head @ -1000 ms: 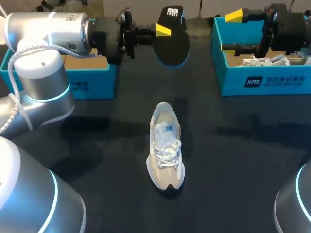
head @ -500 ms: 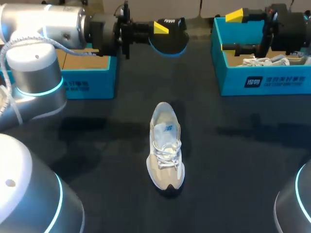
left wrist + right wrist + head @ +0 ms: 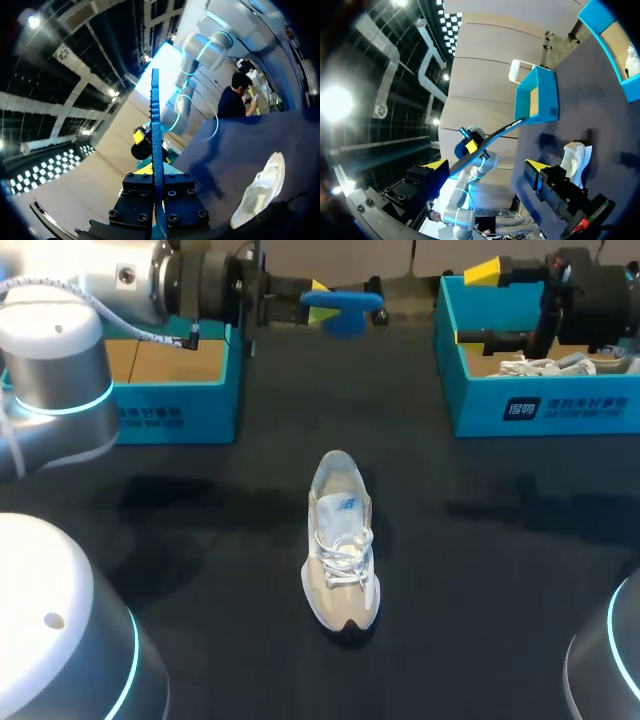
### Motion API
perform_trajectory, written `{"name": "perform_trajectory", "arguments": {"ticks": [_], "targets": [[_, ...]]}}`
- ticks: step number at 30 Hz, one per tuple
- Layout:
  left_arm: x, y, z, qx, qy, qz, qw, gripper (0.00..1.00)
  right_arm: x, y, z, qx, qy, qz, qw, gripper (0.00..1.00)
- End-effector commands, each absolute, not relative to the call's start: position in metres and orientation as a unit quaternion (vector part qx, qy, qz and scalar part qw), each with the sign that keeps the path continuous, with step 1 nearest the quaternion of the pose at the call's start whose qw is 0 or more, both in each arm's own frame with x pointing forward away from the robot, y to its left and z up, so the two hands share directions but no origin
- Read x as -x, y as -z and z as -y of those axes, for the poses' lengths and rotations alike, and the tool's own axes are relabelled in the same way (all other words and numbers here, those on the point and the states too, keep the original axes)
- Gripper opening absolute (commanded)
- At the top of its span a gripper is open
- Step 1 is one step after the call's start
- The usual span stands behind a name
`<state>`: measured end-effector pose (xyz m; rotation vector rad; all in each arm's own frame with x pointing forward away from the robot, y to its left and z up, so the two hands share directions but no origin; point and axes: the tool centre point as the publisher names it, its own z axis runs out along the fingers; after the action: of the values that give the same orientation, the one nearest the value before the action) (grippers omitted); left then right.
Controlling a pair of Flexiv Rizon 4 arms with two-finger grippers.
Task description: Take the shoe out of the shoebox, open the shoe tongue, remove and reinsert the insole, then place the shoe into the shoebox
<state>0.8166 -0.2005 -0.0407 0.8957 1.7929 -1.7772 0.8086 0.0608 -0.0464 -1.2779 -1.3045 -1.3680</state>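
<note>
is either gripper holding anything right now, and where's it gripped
The left gripper holds the insole, pinched by its side edge near the middle between its fingers, with the rest sticking out ahead. The right gripper is open and empty.

Soft overhead light is falling on the dark, matte worktop (image 3: 480,590), which is reflecting little. The pale shoe (image 3: 340,540) is standing out brightly, throwing a faint shadow toward the far side. Broad, soft-edged arm shadows are lying on either side of it. A cyan ring on the left arm (image 3: 55,350) is glowing. In the right wrist view, hard glare is flaring beside the right claw (image 3: 487,165).
</note>
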Motion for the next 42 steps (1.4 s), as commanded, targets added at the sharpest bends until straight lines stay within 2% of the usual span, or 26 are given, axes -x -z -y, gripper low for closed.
{"name": "perform_trajectory", "arguments": {"ticks": [1, 3, 28, 32, 42], "targets": [[-0.824, 0.047, 0.210, 0.186, 0.737, -0.631, -0.153, 0.00, -0.808, 0.047, -0.062, 0.510, 0.545, 0.520, 0.416, 1.00], [-0.826, 0.049, 0.213, 0.229, 0.724, -0.622, -0.192, 0.00, -0.808, 0.047, -0.062, 0.510, 0.545, 0.520, 0.416, 1.00], [-0.826, 0.049, 0.213, 0.229, 0.724, -0.622, -0.192, 0.00, -0.808, 0.047, -0.062, 0.510, 0.545, 0.520, 0.416, 1.00], [-0.824, 0.057, 0.214, 0.304, 0.647, -0.635, -0.293, 0.00, -0.808, 0.047, -0.062, 0.510, 0.545, 0.520, 0.416, 1.00], [-0.828, 0.064, 0.217, 0.404, 0.575, -0.596, -0.388, 0.00, -0.808, 0.047, -0.062, 0.510, 0.545, 0.520, 0.416, 1.00]]}}
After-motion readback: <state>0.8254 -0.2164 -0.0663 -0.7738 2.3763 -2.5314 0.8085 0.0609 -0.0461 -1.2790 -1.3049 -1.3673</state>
